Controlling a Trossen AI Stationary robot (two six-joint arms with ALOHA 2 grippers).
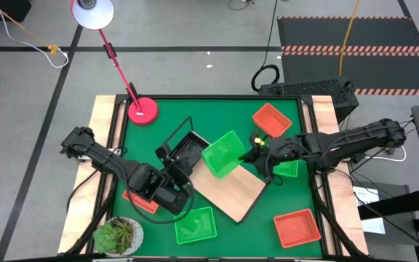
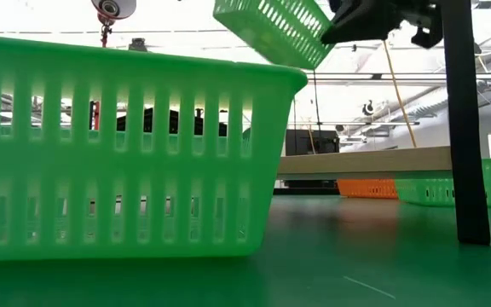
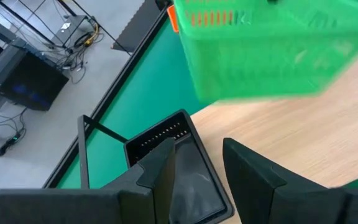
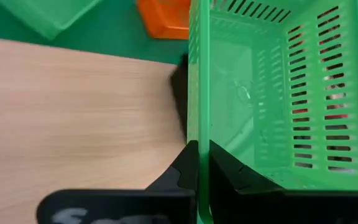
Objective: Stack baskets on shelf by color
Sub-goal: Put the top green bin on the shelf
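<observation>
Your right arm holds a green basket above the shelf.
The right gripper reaches toward frame centre, fingers pinched on the basket wall, basket tilted. Your left gripper, lower left of centre, keeps its fingers apart over a black basket.

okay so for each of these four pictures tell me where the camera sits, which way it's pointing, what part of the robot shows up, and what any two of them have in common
High view: above the table, looking straight down; both arms, shelf.
Low view: at table-top height, looking level across; near green basket, right arm overhead.
Left wrist view: on the left arm, looking past the open left tool at a black basket.
Right wrist view: on the right arm; right tool shut on the lifted green basket.
Shared: that lifted basket and the shelf appear in all four.
</observation>
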